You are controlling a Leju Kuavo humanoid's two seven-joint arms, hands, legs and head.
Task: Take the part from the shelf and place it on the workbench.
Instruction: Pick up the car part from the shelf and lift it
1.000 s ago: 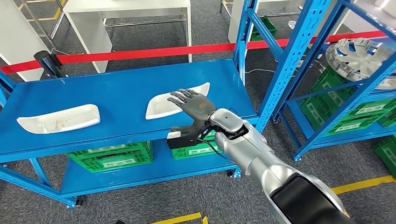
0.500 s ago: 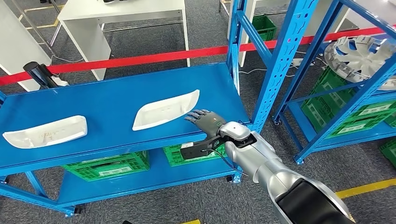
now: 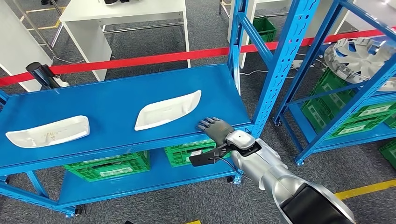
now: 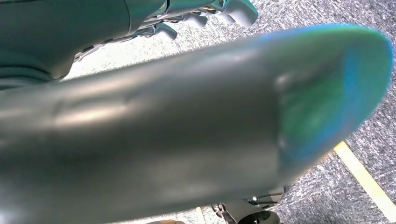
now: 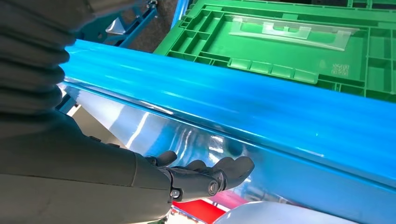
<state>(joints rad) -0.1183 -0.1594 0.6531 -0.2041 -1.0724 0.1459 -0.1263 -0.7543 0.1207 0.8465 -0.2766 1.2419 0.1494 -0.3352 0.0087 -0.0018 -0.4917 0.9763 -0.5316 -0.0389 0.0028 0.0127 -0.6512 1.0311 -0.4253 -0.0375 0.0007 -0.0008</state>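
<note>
A: Why is the right hand (image 3: 215, 128) down at the shelf's (image 3: 107, 100) front lip instead of on the part?

B: My guess is it's coming in low so the fingers can slide under the near end of the white part (image 3: 167, 109). That piece lies flat on the blue deck, shallow and dish-like, with one end tapering to a point, so a grab from above would have little to bite on. The hand lies just beside its right end, not touching it as far as I can tell.

A: And the fingers?

B: Spread flat and empty, palm facing the deck; the right wrist view shows the dark fingers (image 5: 219, 172) stretched along the glossy painted metal.

A: There's another white piece?

B: Yes, a second part (image 3: 46, 131), same moulded look, smooth and pale, probably plastic, well apart to the left on the same level. Green ribbed crates (image 3: 108, 164) sit on the tier below.

A: The left hand?

B: The left wrist view is a blur of grey with something blue-green very close to the lens; I can't tell what its fingers are doing.
</note>
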